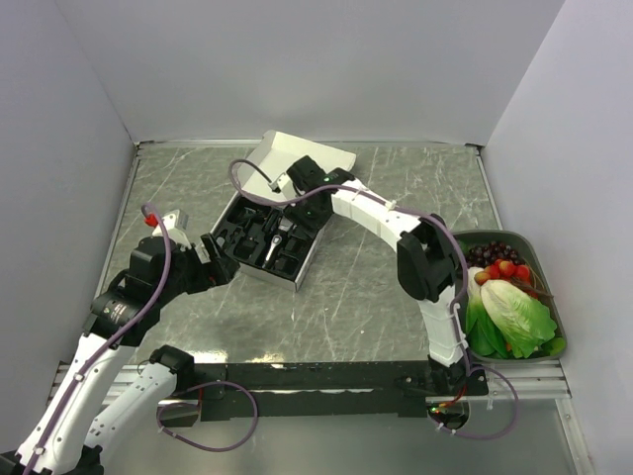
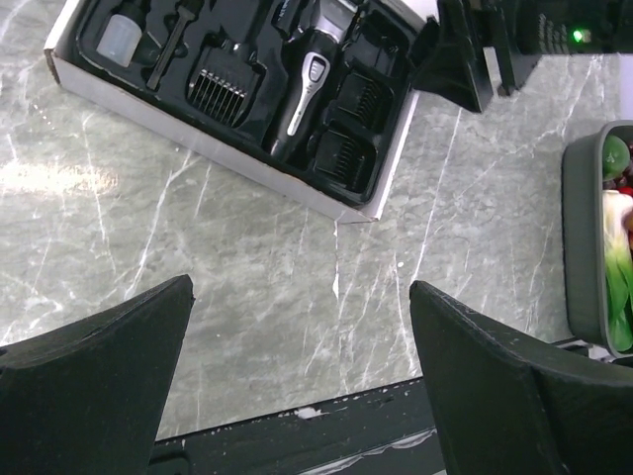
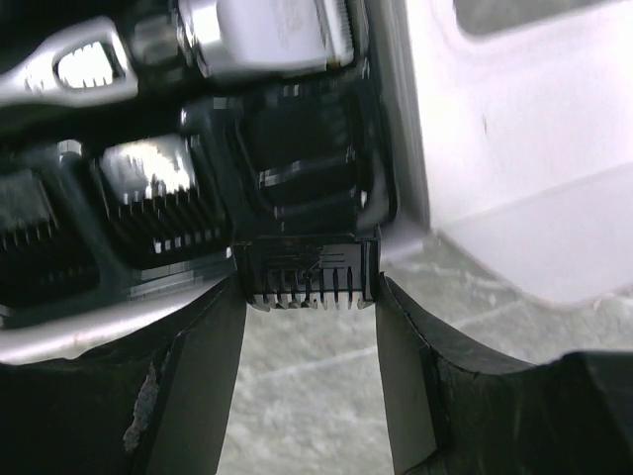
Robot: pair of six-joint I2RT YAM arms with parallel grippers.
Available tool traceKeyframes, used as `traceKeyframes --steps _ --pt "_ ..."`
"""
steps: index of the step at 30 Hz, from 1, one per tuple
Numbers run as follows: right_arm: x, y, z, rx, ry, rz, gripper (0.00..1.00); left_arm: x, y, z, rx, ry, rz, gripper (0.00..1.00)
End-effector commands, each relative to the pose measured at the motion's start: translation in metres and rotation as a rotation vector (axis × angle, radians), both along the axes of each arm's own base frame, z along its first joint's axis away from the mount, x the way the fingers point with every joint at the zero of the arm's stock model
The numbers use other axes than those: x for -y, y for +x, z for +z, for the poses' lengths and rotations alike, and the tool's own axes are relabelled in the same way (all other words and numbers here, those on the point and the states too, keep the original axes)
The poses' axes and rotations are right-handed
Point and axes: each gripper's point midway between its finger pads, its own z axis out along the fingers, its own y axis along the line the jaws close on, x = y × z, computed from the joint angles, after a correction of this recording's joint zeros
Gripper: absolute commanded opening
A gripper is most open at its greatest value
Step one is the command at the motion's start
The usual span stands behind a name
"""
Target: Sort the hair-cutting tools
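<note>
Your right gripper [image 3: 309,297] clamps black comb attachment [image 3: 309,272] at edge of black tray [image 2: 401,84] in white box [image 2: 227,148]. Clipper [image 2: 302,89] lies mid-tray, other attachments [image 2: 220,87] slotted alongside. Your left gripper [image 2: 302,297] hangs wide open over desk [image 2: 247,247], near box.
</note>
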Motion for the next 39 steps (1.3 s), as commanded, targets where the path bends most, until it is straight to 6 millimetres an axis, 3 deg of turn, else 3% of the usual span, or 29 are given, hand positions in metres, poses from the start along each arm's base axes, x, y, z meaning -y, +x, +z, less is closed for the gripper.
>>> traceKeyframes --steps 1,18,32,39 --pt "-0.023 0.017 0.019 0.062 0.063 -0.004 0.45 -0.003 0.004 0.018 0.035 -0.011 0.029 0.96" --pt "-0.030 0.017 -0.025 0.006 -0.011 0.114 0.49 -0.003 0.006 0.013 0.023 -0.009 0.037 0.96" --pt "-0.027 0.010 -0.043 -0.036 -0.032 0.131 0.65 -0.003 0.005 0.012 0.020 -0.008 0.035 0.96" --pt "-0.025 0.010 -0.044 -0.039 -0.035 0.124 0.67 -0.003 0.005 0.012 0.025 -0.009 0.034 0.97"
